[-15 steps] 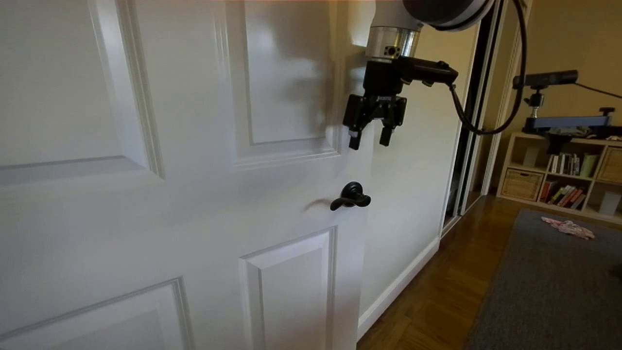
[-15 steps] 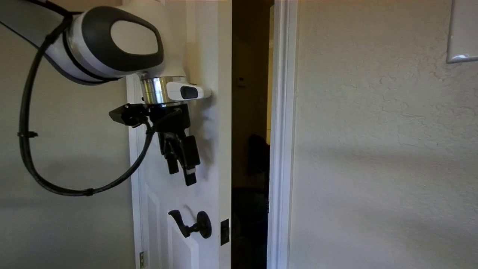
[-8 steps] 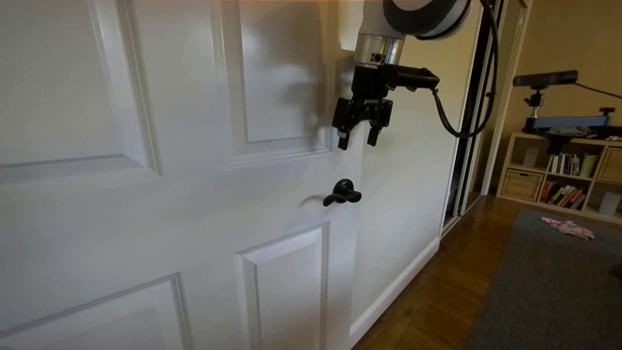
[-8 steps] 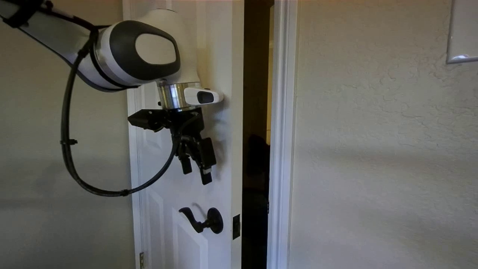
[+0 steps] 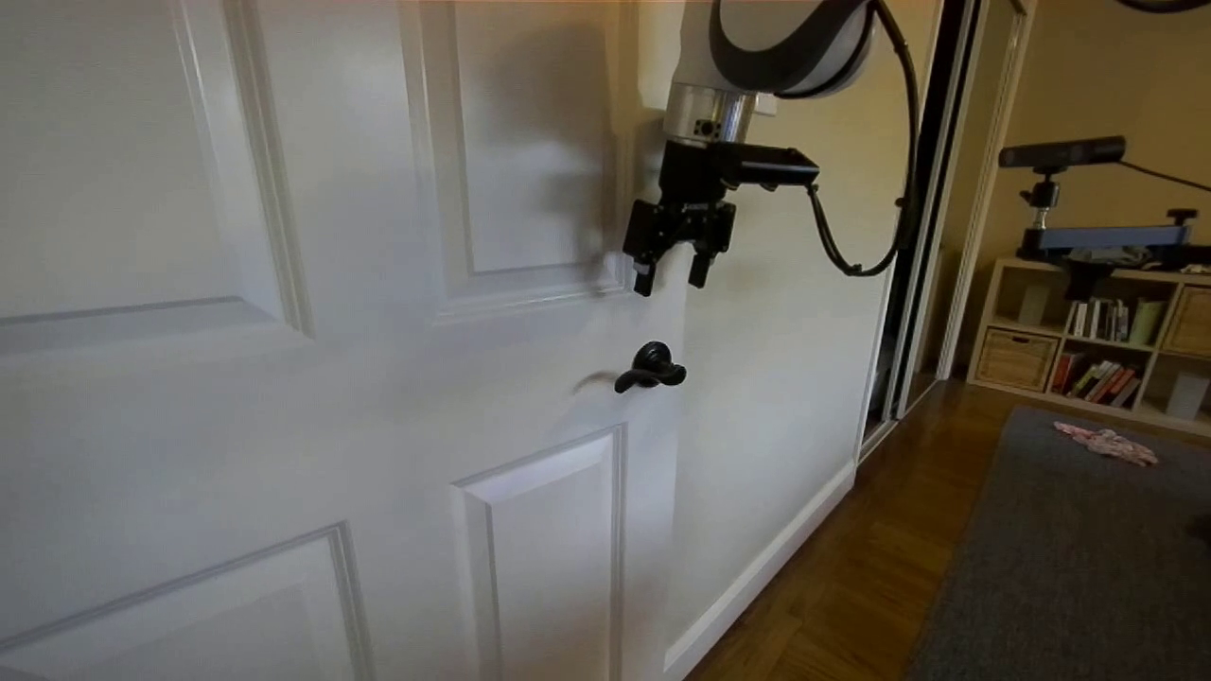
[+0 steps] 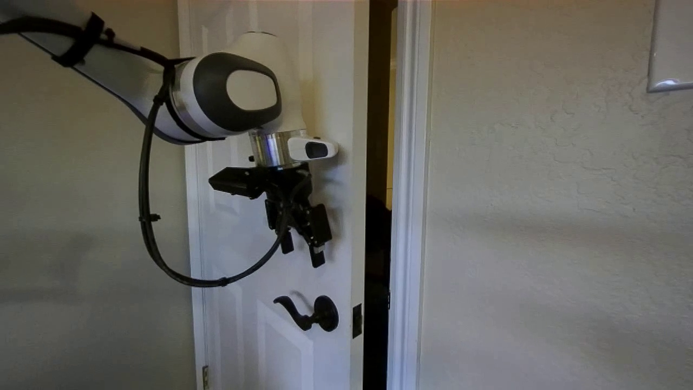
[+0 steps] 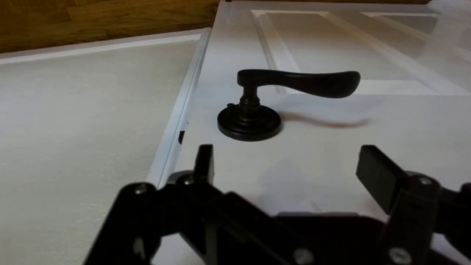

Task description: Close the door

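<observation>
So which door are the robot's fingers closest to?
The white panelled door, with the black lever handle lower than the fingers. The sliding door stands farther off, with no lever showing on it.

In an exterior view we see a pale shelf unit (image 5: pixel 1022 390) holding woven baskets (image 5: pixel 1015 359) and books (image 5: pixel 1112 380), the lower row leaning. Nearer, a crumpled pink cloth (image 5: pixel 1109 445) lies on a dark gray fabric surface (image 5: pixel 1050 567), beside the wooden floor (image 5: pixel 833 567). In an exterior view we notice a white frame strip (image 6: pixel 409 189) edging a textured wall (image 6: pixel 541 189).
</observation>
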